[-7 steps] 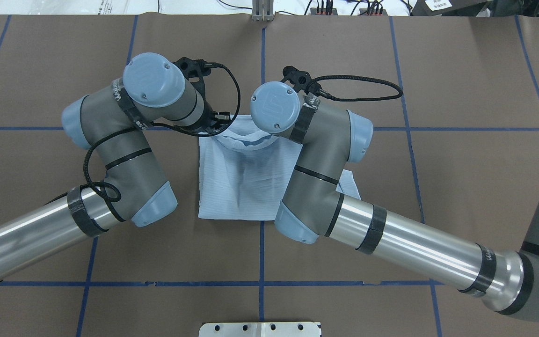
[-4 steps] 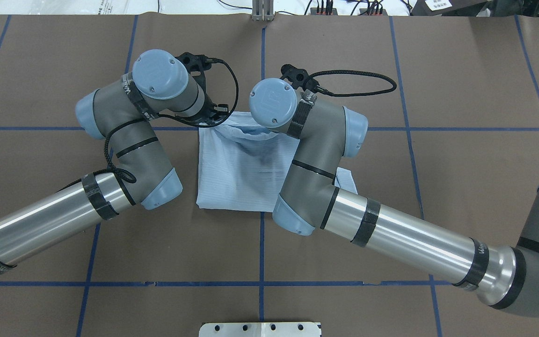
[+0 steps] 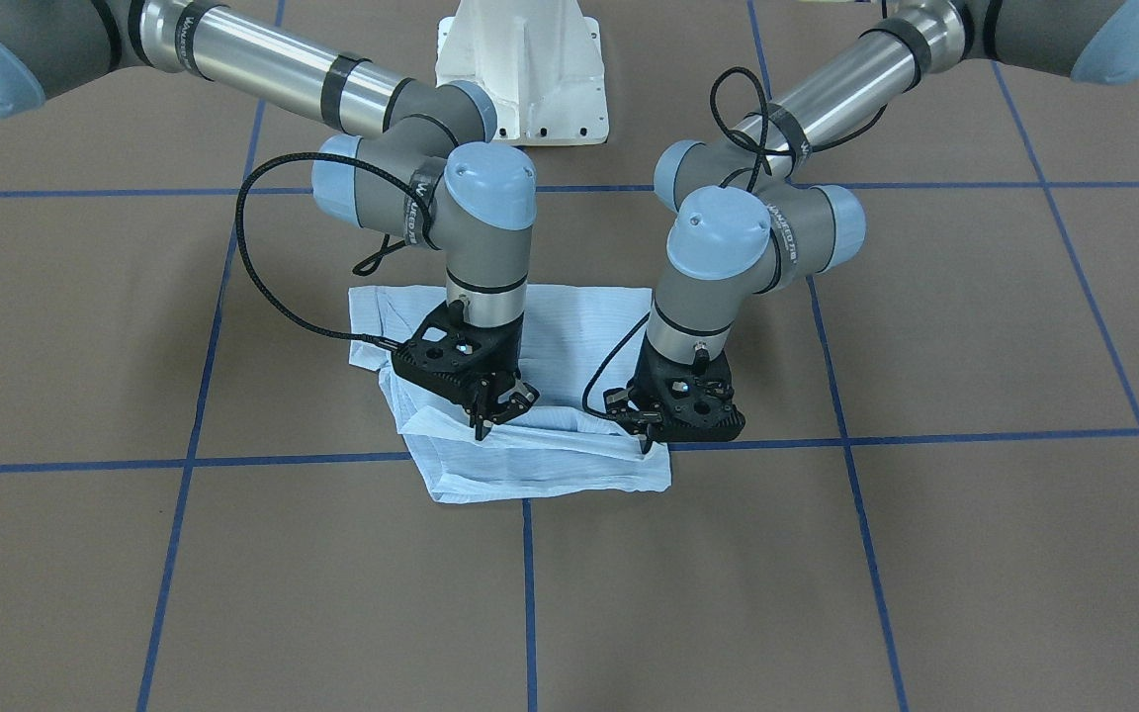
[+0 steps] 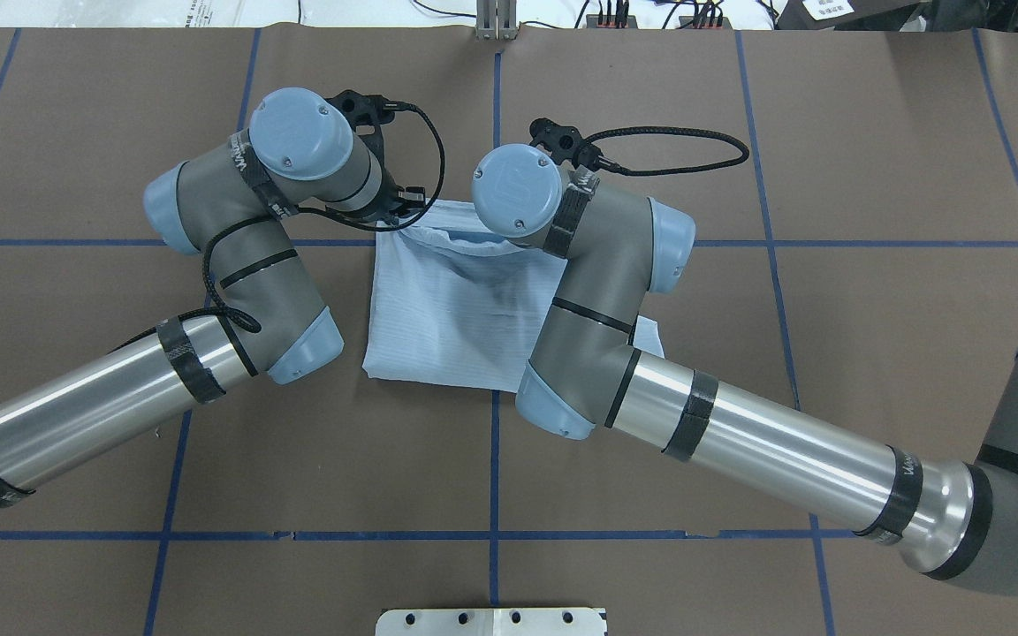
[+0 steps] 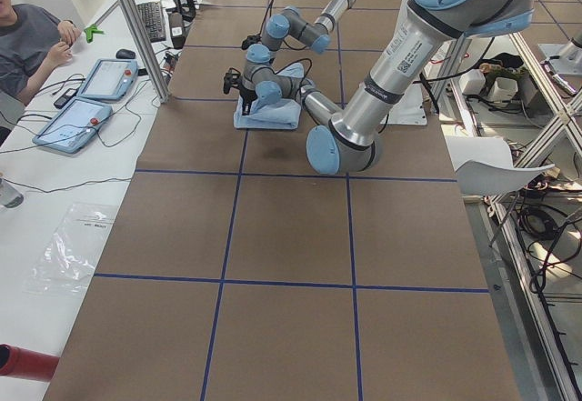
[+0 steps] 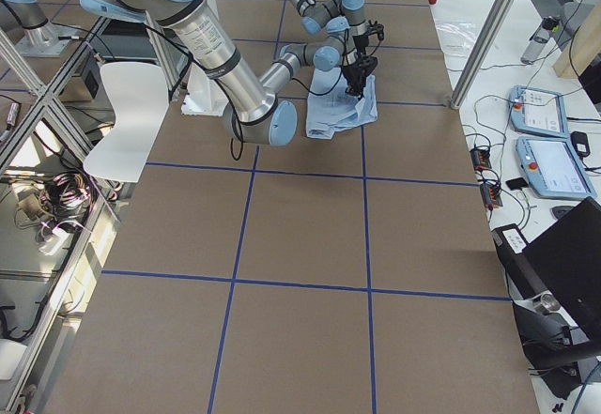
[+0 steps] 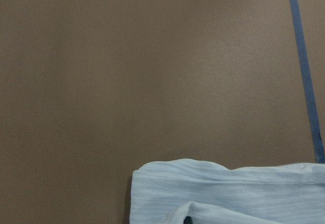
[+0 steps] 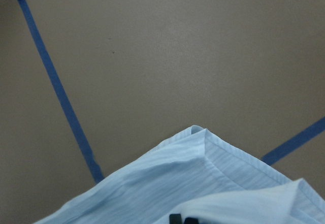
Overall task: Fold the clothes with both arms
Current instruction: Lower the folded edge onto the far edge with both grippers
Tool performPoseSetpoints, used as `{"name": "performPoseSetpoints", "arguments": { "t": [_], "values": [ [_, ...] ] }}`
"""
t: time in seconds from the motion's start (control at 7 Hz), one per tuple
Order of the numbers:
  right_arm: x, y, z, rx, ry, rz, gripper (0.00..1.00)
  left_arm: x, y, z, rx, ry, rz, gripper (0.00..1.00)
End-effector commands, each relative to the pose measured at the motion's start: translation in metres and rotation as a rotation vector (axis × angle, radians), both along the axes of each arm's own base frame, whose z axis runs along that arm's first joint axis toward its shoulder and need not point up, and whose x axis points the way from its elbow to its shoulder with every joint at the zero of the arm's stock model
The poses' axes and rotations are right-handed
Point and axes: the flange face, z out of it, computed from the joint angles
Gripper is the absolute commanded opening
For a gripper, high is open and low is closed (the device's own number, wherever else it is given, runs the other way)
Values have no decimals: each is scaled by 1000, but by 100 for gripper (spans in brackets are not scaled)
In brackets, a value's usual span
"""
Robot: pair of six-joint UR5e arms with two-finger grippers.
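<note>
The light-blue shirt (image 3: 550,465) lies folded into a small rectangle on the brown table, across a blue tape line. It also shows in the overhead view (image 4: 447,318). Both arms reach over it to its edge farthest from the robot. My right gripper (image 3: 490,415) points down and is shut on the shirt's top layer near one far corner. My left gripper (image 3: 645,442) is shut on the same edge near the other corner. The pinched edge stands slightly raised. Each wrist view shows only the shirt's edge (image 7: 228,193) (image 8: 203,183) against bare table. In the overhead view the wrists hide both grippers.
Blue tape lines (image 4: 491,534) grid the brown table. The white pedestal base (image 3: 520,69) stands behind the shirt. A person (image 5: 27,37) sits at a side bench with two tablets (image 5: 73,124). A white chair (image 6: 117,118) stands beside the table.
Both wrists have moved away from the robot's base with the shirt's far edge in them. The whole shirt has slid a little that way.
</note>
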Motion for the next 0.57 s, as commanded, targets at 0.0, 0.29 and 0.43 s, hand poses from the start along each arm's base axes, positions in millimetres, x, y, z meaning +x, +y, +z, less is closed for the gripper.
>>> {"name": "performPoseSetpoints", "arguments": {
  "t": [0.0, 0.29, 0.43],
  "values": [
    [17, -17, -3, 16, 5, -90, 100, -7, -3, -5, 11, 18, -3, 100],
    [40, -36, -8, 11, -17, -184, 100, -14, 3, -15, 19, 47, 35, 100],
    [41, -35, 4, 44, 15, -253, 100, -11, 7, -16, 21, 50, 43, 100]
  ]
}}
